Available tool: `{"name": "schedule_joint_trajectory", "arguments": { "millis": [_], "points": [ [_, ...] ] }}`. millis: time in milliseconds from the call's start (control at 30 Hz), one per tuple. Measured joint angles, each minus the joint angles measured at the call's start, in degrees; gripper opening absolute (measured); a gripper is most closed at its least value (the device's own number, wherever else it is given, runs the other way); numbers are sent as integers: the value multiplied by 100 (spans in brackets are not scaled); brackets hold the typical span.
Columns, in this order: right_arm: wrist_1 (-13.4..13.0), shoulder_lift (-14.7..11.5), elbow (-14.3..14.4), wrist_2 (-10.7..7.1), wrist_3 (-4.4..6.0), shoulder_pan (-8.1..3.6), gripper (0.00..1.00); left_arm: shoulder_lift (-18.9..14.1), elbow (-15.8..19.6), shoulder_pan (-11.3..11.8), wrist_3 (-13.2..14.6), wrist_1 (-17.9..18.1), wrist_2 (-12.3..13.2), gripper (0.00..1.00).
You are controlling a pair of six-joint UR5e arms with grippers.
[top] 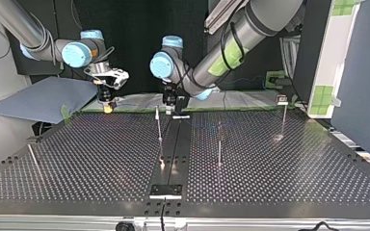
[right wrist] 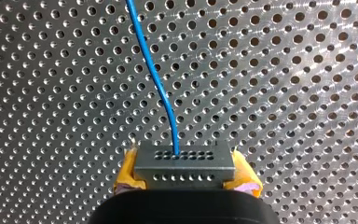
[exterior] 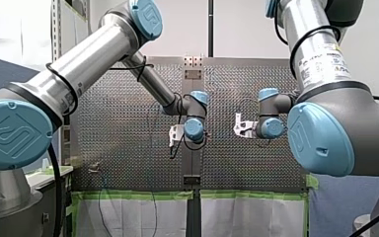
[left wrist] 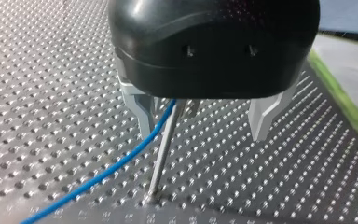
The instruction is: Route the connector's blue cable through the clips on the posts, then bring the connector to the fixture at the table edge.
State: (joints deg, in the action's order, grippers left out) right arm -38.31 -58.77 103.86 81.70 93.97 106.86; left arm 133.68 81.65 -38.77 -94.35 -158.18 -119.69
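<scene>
In the right wrist view my right gripper [right wrist: 185,181] is shut on the grey connector [right wrist: 185,161], gripped between its yellow pads [right wrist: 129,171]. The blue cable [right wrist: 156,79] leaves the connector's face and runs ahead over the perforated plate. In the left wrist view my left gripper [left wrist: 204,135] stands open, its metal fingers [left wrist: 143,112] astride a thin metal post [left wrist: 164,149]. The blue cable [left wrist: 121,161] passes the post beside one finger. In the top view my right gripper [top: 107,107] hangs at the far left and my left gripper [top: 172,107] is over the middle post [top: 159,126].
More posts stand on the table in the top view: one right of the middle [top: 219,147], one at the far right [top: 283,118], one leaning at the left [top: 33,156]. A black fixture plate [top: 165,191] sits at the near edge. A blue-grey sheet [top: 38,98] lies beyond the left corner.
</scene>
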Motion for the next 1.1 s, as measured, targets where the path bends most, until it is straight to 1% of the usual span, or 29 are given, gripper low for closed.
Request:
{"name": "schedule_joint_trajectory", "arguments": {
  "millis": [200, 300, 600, 800, 1100],
  "points": [
    [9, 0, 1, -9, 0, 0, 0, -123, 205, -68, 9, 106, 76, 100],
    [13, 0, 2, -11, 0, 1, 0, -144, 240, -118, 12, 127, 87, 100],
    [15, 0, 0, -17, 4, 1, 0, -151, 252, -238, 19, 132, 30, 100],
    [16, 0, -1, -58, 7, 1, 0, -159, 253, -262, 15, 122, -6, 100],
    [22, 0, 2, -65, 9, 1, 0, -216, 255, -285, 17, 112, -14, 100]
  ]
}}
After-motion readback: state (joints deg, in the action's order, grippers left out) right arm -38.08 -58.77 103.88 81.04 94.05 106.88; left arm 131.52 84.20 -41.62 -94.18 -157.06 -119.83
